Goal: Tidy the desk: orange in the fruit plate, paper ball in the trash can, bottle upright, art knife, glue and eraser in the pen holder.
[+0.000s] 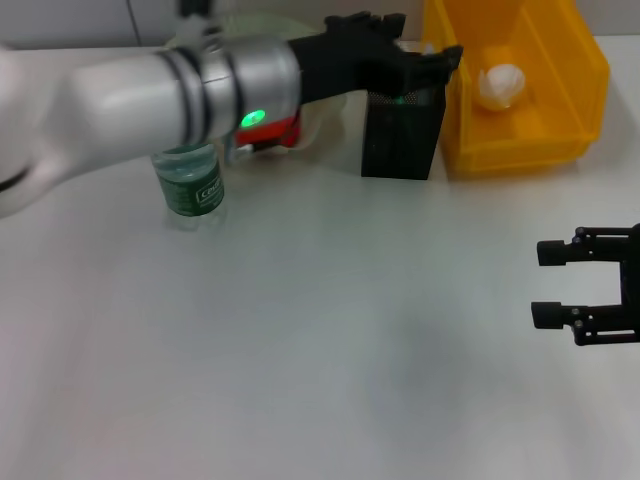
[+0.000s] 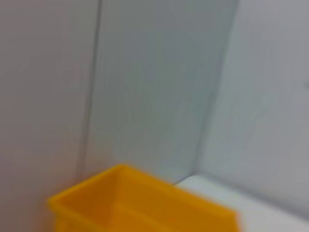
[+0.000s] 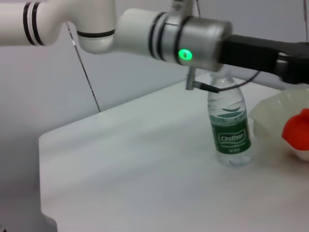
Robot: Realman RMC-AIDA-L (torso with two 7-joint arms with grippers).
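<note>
One left end effector, grip unclear, tops the pen holder; right end effector released.

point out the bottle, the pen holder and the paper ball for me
bottle [image 3: 231, 137]: right wrist view, on its dark green label.
pen holder [image 1: 400, 140]: head view, on the front mesh wall.
paper ball [image 1: 501, 85]: head view, on the white wad inside the yellow trash can [image 1: 570, 120].
</note>
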